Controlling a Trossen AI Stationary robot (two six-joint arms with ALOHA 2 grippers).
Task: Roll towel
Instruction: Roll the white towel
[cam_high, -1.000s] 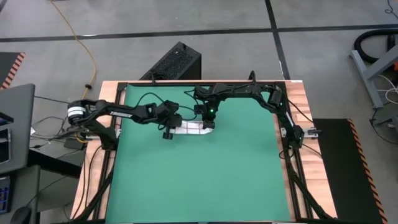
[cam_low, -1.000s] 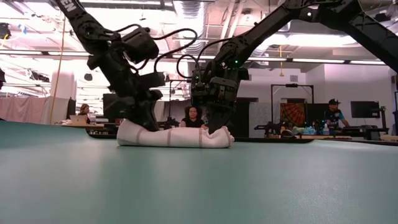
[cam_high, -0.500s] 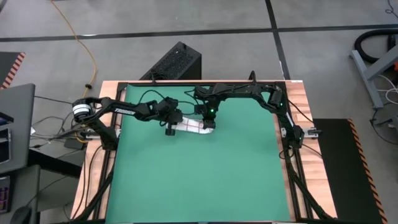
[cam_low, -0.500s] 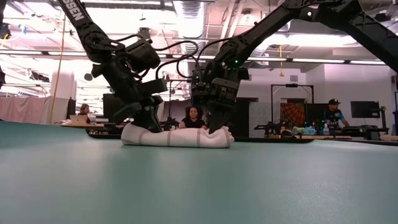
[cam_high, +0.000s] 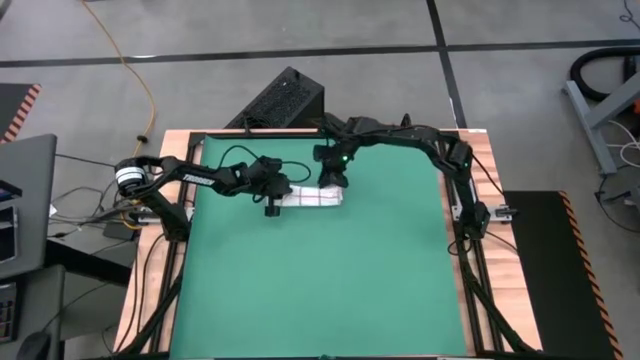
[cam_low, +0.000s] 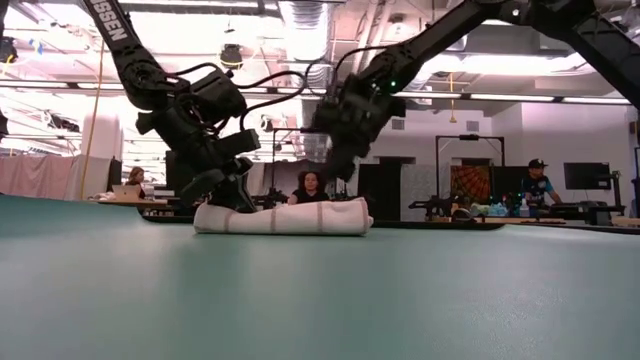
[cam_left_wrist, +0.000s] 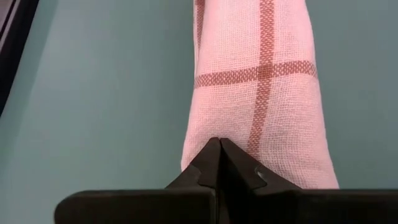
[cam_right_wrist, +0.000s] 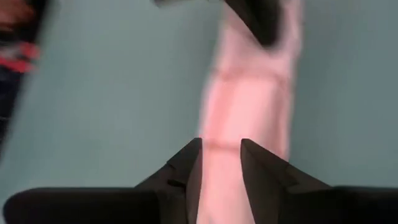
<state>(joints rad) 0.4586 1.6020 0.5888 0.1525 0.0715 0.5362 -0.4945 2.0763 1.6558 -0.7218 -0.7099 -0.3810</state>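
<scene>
Rolled towel (cam_low: 282, 217) on green mat (cam_low: 320, 300); person (cam_low: 311, 187) behind.

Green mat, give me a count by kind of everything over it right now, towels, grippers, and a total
Towels: 1, the rolled towel
Grippers: 2, left gripper at one end, right gripper lifted above the other
Total: 3

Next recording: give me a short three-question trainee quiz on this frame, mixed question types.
1. True or false: the towel lies rolled up on the green mat.
2. Which tool is lifted clear of the towel? A) left tool B) right tool
3. Fill in: the left tool's fingers are ____.

Key
1. true
2. B; its fingers stand apart, empty, above the roll's end.
3. shut, tips at the roll's other end.
</scene>
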